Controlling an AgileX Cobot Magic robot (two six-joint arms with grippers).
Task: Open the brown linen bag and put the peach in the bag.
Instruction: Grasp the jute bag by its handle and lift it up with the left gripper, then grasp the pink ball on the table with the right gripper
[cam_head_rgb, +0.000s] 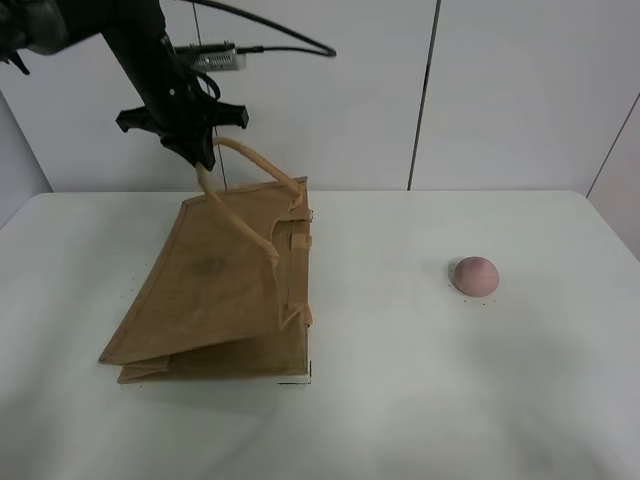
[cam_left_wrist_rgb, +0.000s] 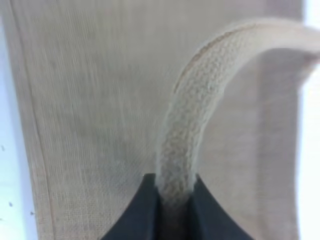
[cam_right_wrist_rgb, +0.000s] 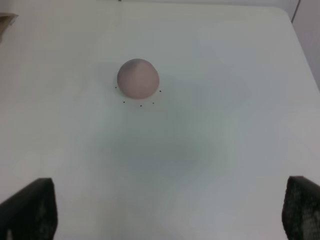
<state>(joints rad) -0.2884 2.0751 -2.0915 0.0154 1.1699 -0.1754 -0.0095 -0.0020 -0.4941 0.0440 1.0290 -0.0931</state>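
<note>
One bag handle (cam_left_wrist_rgb: 176, 150) in left jaws, peach (cam_head_rgb: 475, 275) apart

Lab setting — white table (cam_head_rgb: 420, 420), plain panelled wall (cam_head_rgb: 520, 90)

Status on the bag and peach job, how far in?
Early; nothing is finished. In hand: the left gripper is shut on one beige handle of the brown linen bag, holding its upper side tilted up; the mouth is not clearly open. Left to do: the peach sits untouched on the white table, apart from the bag, and the right gripper is open, short of it.
</note>
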